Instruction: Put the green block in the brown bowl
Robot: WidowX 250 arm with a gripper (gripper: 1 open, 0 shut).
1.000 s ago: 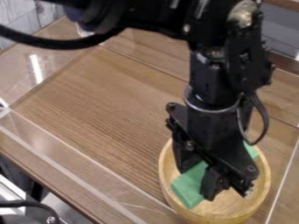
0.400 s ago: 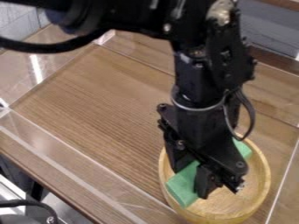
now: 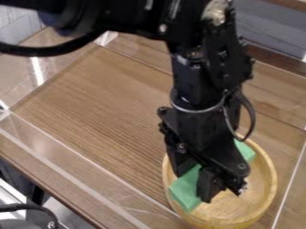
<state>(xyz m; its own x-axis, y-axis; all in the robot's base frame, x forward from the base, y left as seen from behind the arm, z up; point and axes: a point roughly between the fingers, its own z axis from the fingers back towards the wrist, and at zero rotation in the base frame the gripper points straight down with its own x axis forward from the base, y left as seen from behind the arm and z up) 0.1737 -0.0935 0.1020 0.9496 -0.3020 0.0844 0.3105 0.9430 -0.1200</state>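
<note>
I saw the wooden surface (image 3: 96,98) carrying the brown bowl (image 3: 266,200) at near right. The green block (image 3: 191,187) lay inside it, directly beneath my pincer (image 3: 219,183); its grip I couldn't tell.

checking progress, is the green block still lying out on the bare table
No, the green block sits inside the brown bowl, under the pincer.

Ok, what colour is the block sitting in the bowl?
Bright green: the block shows either side of the gripper in the camera view.
</note>
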